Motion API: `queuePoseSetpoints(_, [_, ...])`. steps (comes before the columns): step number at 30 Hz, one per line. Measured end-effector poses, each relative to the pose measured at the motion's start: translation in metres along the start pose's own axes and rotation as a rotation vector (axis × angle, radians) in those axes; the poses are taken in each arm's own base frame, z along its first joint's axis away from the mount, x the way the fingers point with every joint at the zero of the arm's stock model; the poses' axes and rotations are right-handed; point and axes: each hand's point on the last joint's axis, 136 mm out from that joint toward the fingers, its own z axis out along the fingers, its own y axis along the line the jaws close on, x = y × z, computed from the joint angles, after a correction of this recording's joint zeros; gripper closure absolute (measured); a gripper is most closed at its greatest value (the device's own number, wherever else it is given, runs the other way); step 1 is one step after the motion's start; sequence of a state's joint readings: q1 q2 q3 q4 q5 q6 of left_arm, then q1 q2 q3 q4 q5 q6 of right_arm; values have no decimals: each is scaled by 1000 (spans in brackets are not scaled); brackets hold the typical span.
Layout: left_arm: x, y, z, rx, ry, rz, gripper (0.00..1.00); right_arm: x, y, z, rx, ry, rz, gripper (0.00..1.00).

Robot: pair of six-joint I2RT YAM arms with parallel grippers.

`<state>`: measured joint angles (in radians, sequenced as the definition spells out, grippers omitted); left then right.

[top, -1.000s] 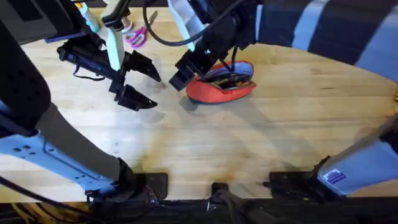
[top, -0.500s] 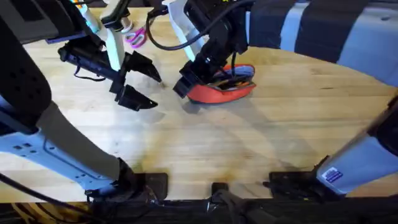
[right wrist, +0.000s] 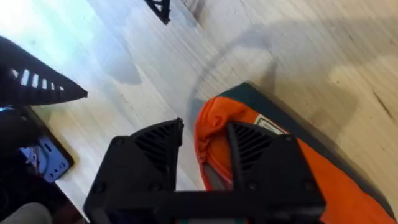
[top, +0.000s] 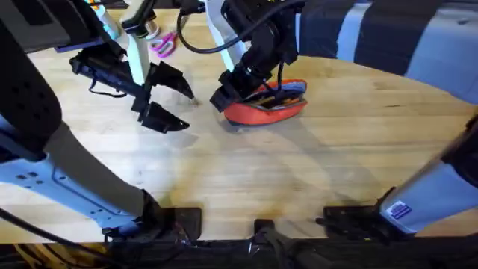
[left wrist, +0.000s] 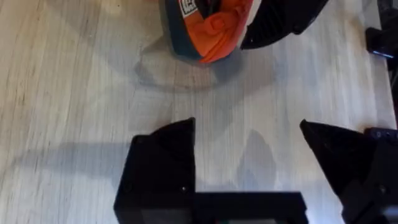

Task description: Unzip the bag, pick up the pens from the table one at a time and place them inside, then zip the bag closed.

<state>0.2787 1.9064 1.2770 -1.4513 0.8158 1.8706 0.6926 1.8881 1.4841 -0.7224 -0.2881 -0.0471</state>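
The red-orange bag (top: pixel 269 108) lies on the table (top: pixel 299 172) right of centre, its top slit gaping. Slim dark and tan shapes inside the slit look like pens (top: pixel 275 94). My right gripper (top: pixel 226 95) is at the bag's left end. In the right wrist view its fingers (right wrist: pixel 155 152) stand close together around the orange end fold of the bag (right wrist: pixel 210 134). My left gripper (top: pixel 169 98) hovers left of the bag, open wide, with bare wood between its fingers (left wrist: pixel 165 155). The bag's end (left wrist: pixel 214 34) shows beyond them.
Pink-handled scissors (top: pixel 163 43) lie at the back left beside other small items. The arm bases and cables line the table's near edge. Bare wood stretches across the front and right of the table.
My right gripper has moved slightly down and closer onto the bag's left end. The left arm and the bag have stayed put.
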Motion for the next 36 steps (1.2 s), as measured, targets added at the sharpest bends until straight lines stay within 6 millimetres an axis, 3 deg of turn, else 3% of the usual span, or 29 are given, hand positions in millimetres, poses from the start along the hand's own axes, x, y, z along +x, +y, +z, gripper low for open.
queuePoseSetpoints(7, [0,0,0,0,0,0,8,-5,8,0,-48,-20,12,666])
queuePoseSetpoints(14, [0,0,0,0,0,0,7,-5,10,0,-61,-20,22,953])
queuePoseSetpoints(24, [0,0,0,0,0,0,7,-9,0,-7,-71,-38,52,968])
queuePoseSetpoints(36, [0,0,0,0,-1,0,7,-40,2,-46,-60,-120,42,970])
